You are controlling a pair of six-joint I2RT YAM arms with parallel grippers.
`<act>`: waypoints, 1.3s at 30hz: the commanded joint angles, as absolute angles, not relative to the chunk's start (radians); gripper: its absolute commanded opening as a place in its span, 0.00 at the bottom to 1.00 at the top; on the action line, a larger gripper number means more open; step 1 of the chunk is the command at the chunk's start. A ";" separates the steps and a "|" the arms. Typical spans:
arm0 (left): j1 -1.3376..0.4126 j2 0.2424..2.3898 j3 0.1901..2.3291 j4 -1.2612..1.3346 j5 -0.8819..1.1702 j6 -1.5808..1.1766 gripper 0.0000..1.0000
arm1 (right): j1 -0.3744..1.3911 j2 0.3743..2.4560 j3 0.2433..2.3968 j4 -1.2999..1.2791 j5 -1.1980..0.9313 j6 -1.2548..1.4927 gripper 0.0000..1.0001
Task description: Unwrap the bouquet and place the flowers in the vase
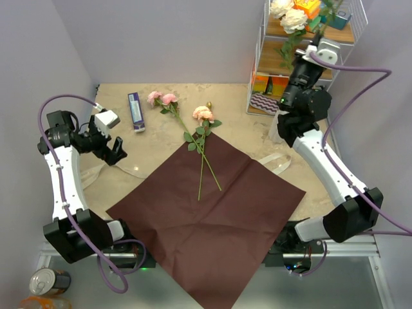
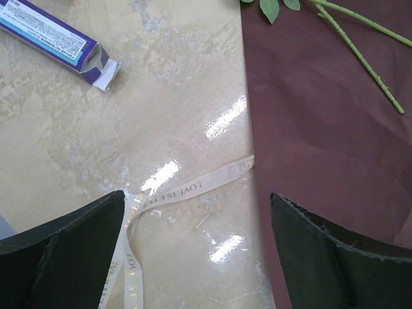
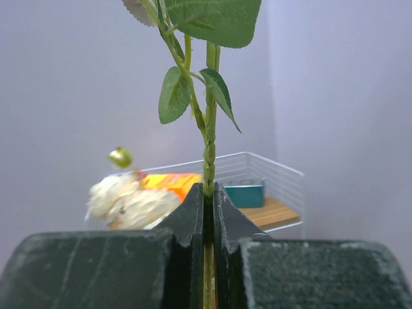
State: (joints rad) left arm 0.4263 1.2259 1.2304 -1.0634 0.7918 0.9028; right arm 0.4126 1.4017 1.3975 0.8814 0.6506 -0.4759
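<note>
Viewed from above, with the arm bases at 6 o'clock:

1. The maroon paper point(image 1: 212, 212) is lying unfolded and flat on the bench point(image 1: 232, 96). It is covering the centre and reaching over the bench edge at 6 o'clock.
2. Two pink roses point(image 1: 203, 114) are lying loose. Their blooms are resting on bare bench towards 11 and 12 o'clock. Their thin stems are crossing each other on the upper corner of the paper.
3. The left tool point(image 1: 117, 153) is hanging at 9 o'clock with its fingers spread wide and holding nothing. Its wrist view is looking down on a cream ribbon point(image 2: 193, 187) with gold lettering, which is lying on the bench and running up to the left edge of the paper.
4. A second ribbon strip point(image 1: 277, 161) is lying at 3 o'clock, just beside the right edge of the paper.
5. A purple box point(image 1: 135, 111) is lying at 10 o'clock, well apart from the paper.
6. The right tool point(image 3: 207, 193) is raised at 1 o'clock, in front of the white wire rack point(image 1: 264, 58). Its fingers are pinching a leafy green stem point(image 3: 210, 148), which is standing upright between them.
7. Cream roses point(image 1: 294, 19) are showing above that tool. They do not belong to the gripped stem.
8. A white shape point(image 1: 275, 129) is sitting by the foot of the rack, mostly hidden by the right arm. It cannot be identified.
</note>
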 commanded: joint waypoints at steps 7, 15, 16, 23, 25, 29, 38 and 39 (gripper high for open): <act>0.437 1.250 1.266 -1.091 0.824 0.945 0.99 | 0.298 1.474 1.485 1.132 0.792 -0.557 0.00; 0.437 1.273 1.272 -1.100 0.847 0.946 1.00 | 0.252 1.511 1.479 1.135 0.821 -0.525 0.00; 0.437 1.272 1.272 -1.103 0.844 0.946 0.99 | 0.245 1.519 1.474 1.135 0.828 -0.522 0.00; 0.437 1.264 1.272 -1.109 0.819 0.965 1.00 | 0.227 1.540 1.462 1.149 0.845 -0.515 0.00; 0.437 1.261 1.270 -1.109 0.819 0.966 0.99 | 0.222 1.545 1.468 1.147 0.839 -0.509 0.00; 0.437 1.259 1.267 -1.109 0.822 0.969 1.00 | 0.221 1.559 1.493 1.128 0.833 -0.506 0.00; 0.439 1.253 1.273 -1.108 0.808 0.979 0.99 | 0.222 1.559 1.463 0.970 0.958 -0.453 0.17; 0.439 1.252 1.278 -1.106 0.807 0.979 0.99 | 0.221 1.559 1.477 0.845 0.986 -0.427 0.23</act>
